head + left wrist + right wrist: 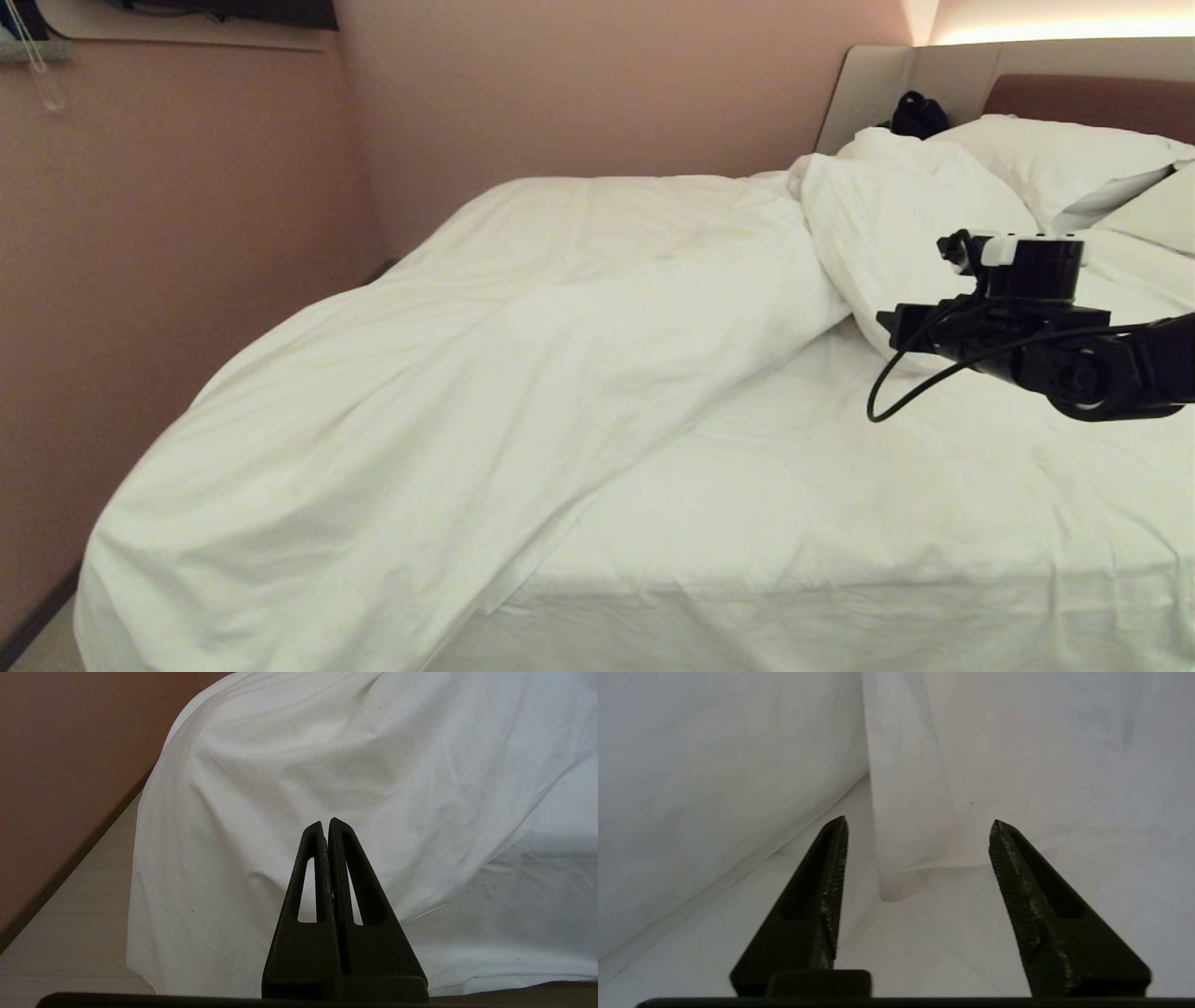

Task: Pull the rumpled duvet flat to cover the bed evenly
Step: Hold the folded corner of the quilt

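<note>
The white duvet (pixel 523 355) lies bunched over the left half of the bed. Its edge runs diagonally across the bare sheet (pixel 840 504), and a puffy folded part rises near the pillows. My right gripper (pixel 885 331) reaches in from the right, just short of that folded part. In the right wrist view it (pixel 917 826) is open with nothing between its fingers, and a hanging corner of the duvet (pixel 924 788) sits just ahead, above the sheet (pixel 924 952). My left gripper (pixel 325 823) is shut and empty. It is low at the bed's foot, facing the draped duvet (pixel 327 756).
White pillows (pixel 1055 159) lean against the padded headboard (pixel 1074 98), with a small black object (pixel 918 115) beside them. A pink wall (pixel 187 233) runs close along the bed's left side. A strip of pale floor (pixel 70 914) lies between wall and bed.
</note>
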